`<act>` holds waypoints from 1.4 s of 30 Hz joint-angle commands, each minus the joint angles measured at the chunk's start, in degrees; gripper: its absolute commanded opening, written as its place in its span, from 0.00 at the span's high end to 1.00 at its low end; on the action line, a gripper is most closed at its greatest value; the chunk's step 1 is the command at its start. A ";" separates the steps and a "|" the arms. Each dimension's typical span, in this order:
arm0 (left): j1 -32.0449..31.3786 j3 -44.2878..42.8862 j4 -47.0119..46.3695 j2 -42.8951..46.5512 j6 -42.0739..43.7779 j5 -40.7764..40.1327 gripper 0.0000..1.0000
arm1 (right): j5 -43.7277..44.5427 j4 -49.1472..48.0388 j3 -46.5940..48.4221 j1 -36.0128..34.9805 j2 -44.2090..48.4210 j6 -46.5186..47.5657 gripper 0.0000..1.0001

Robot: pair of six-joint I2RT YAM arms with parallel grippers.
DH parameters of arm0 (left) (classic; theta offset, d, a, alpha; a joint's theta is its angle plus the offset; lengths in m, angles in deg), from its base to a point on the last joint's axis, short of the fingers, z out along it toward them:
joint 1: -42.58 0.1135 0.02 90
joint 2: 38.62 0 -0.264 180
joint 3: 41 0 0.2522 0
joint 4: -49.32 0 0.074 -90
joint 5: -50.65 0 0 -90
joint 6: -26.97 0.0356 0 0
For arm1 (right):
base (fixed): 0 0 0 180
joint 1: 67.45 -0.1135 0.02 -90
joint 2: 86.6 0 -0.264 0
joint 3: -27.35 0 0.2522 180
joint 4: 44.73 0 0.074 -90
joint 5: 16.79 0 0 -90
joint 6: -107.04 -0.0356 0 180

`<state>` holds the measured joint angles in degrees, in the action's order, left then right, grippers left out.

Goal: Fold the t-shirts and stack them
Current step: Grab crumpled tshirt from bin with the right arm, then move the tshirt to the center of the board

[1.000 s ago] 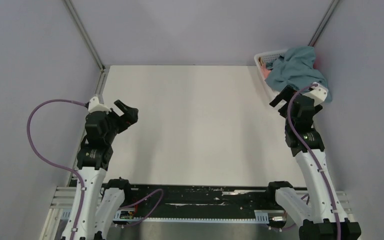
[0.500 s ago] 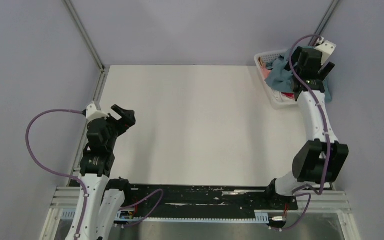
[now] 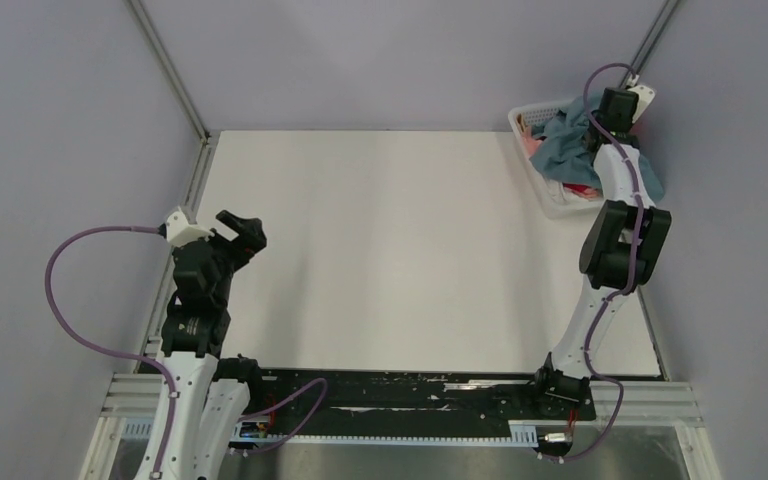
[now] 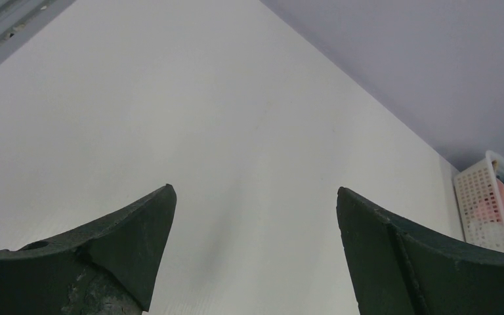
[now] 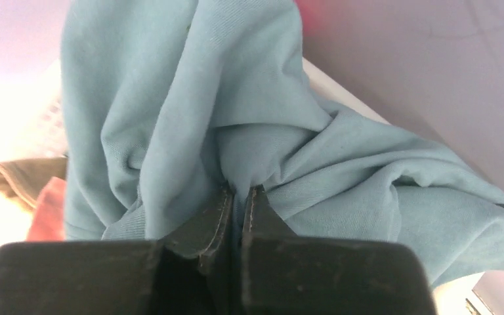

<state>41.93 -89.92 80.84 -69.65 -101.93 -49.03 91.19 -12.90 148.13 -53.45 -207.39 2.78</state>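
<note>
A dusty blue-grey t-shirt (image 3: 567, 142) (image 5: 170, 118) lies crumpled over the white basket (image 3: 532, 112) at the table's far right corner. Red cloth (image 3: 582, 189) and pink cloth (image 3: 531, 146) (image 5: 47, 213) peek out beneath it. My right gripper (image 5: 239, 190) has its jaws pressed together on a pinched fold of the blue-grey t-shirt; seen from above, that arm (image 3: 615, 110) reaches over the basket. My left gripper (image 3: 243, 228) (image 4: 254, 190) hangs open over the left side of the white table (image 3: 390, 250), holding nothing.
Grey walls enclose the table on three sides. The basket (image 4: 482, 207) also shows at the right edge of the left wrist view. A tan piece of cloth (image 5: 23, 177) lies in the basket beside the pink one.
My right arm stretched from the table's right edge out over the basket, and its jaws closed on the blue-grey t-shirt. The left arm drifted slightly toward me.
</note>
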 commanded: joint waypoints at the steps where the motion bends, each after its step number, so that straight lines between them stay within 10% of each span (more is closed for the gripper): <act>1: 0.29 -1.22 -0.05 0.21 0.20 -1.09 0.00 | -4.01 -1.27 6.61 -0.26 3.74 -1.67 1.00; 11: 0.29 -1.11 2.89 3.84 0.09 2.62 0.00 | -22.89 -1.38 12.21 -7.12 24.11 3.77 1.00; 26: 0.29 1.24 5.59 9.41 -3.44 4.67 0.00 | -39.43 -8.03 10.09 -41.13 31.48 8.17 1.00; 40: 0.29 4.66 9.12 9.43 -4.37 8.20 0.00 | -2.87 -15.10 -50.82 -35.62 47.96 3.86 0.94; 42: 0.29 5.68 10.02 7.82 -4.82 9.71 0.00 | 3.86 -12.59 -53.59 -32.64 47.14 1.37 0.59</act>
<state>41.93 -85.59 89.11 -59.33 -105.36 -42.84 75.21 -22.67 99.41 -91.59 -162.08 8.31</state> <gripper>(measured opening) 1.000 0.141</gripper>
